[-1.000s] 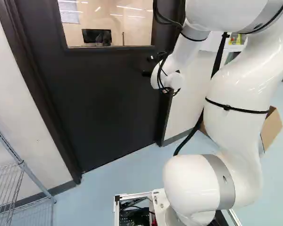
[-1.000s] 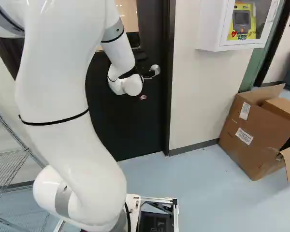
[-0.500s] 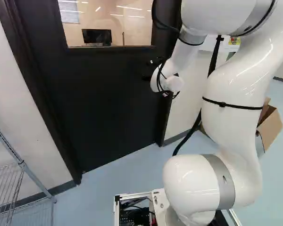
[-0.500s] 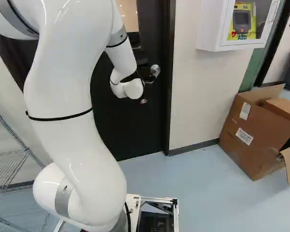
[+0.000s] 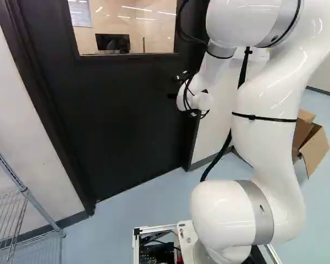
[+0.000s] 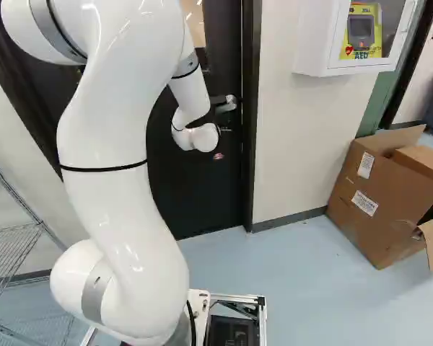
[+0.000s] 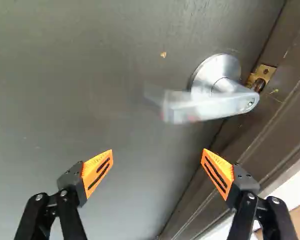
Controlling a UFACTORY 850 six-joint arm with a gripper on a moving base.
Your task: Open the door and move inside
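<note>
Arm [image 5: 267,148] farther forward, near door handle [image 7: 212,106]

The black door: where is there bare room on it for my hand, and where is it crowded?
The door is bare below its window, between the arm and the frame at the left of the left base view. The open gripper has nothing between its fingers. It's crowded around the handle, just ahead.

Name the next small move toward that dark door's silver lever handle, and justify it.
I'd probably ease the black, orange-padded claw slightly toward the dark brown door frame, lining it up with the silver lever handle. The claw is open, and the lever lies ahead of it, off toward the frame, ungripped.
</note>
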